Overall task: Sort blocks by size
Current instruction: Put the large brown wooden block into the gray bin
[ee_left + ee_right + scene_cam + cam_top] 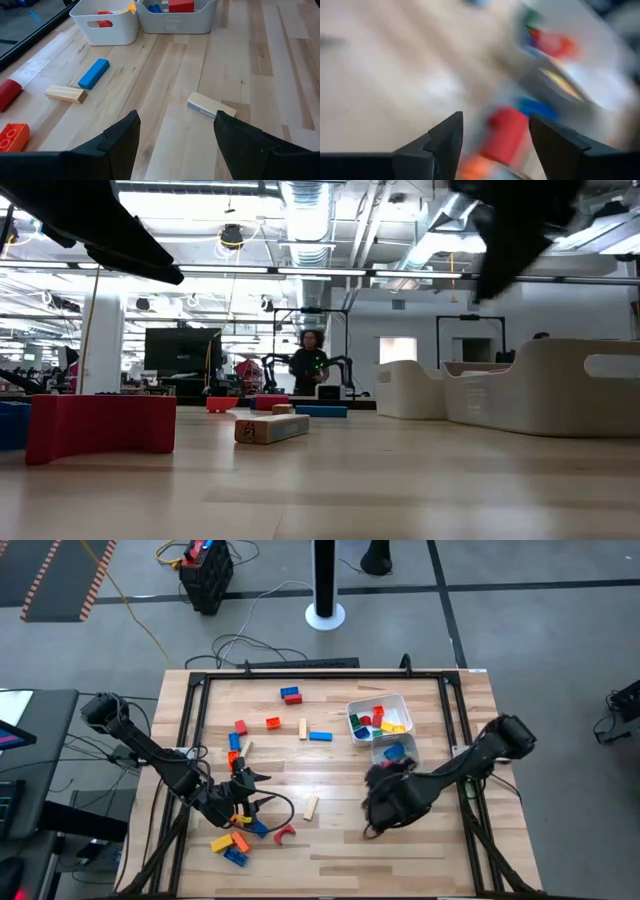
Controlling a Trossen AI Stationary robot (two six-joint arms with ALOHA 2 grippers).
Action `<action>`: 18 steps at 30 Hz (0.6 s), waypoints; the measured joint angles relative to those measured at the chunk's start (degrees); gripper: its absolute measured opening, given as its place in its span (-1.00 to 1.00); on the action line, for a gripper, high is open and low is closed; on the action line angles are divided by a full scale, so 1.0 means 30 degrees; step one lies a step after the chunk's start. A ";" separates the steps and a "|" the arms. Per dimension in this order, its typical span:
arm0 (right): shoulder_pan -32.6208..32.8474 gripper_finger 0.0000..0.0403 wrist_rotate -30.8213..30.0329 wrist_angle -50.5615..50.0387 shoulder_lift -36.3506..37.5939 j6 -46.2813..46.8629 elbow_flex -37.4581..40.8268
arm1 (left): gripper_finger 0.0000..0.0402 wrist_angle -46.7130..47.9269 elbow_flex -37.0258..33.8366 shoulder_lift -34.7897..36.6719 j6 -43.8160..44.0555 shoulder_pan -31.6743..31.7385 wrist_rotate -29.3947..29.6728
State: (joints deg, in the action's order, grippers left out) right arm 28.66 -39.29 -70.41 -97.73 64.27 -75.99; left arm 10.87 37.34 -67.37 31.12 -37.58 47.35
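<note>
Blocks lie scattered on the wooden table [330, 870]: a red-and-blue pair [290, 694] far off, red [240, 727], orange [272, 722], tan [303, 728] and blue [320, 736] ones mid-table, and a tan bar [311, 806]. A red arch [285, 833] and a yellow-orange-blue cluster [228, 843] lie near the front left. My left gripper [252, 783] hovers open and empty at the left, pointing toward the tan bar [210, 106]. My right gripper [385, 780] is open at the near corner of the clear tub [395, 750]. Its wrist view is smeared and shows a red block [505, 132] beyond the fingers.
A white tub [378, 715] holding several blocks stands at the far right, with the clear tub, holding blue and red blocks, just nearer. The low view shows both tubs [545, 390], the red arch [100, 435] and a person [310, 365] far behind. A black frame [190, 740] edges the table.
</note>
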 joint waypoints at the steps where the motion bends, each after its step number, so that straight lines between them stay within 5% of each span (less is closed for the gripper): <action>1: -0.0137 0.26 0.0039 0.2163 0.0104 -0.1921 0.0000 | 0.22 -0.0001 0.0000 0.0000 -0.0012 0.0015 0.0000; 8: -0.1559 0.26 0.3609 1.3594 -0.1572 -1.4136 -0.0007 | 0.22 -0.0746 0.0019 -0.0005 -0.1247 -0.0013 0.0535; 18: -0.4157 0.27 1.0671 1.7164 -0.5028 -2.2517 -0.0539 | 0.22 0.0550 0.0581 0.1982 -0.2609 -0.1718 0.3137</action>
State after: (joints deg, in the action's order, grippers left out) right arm 16.19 -7.28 -18.92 -112.82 -3.28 -77.60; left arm 12.53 39.09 -61.43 23.29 -42.74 56.76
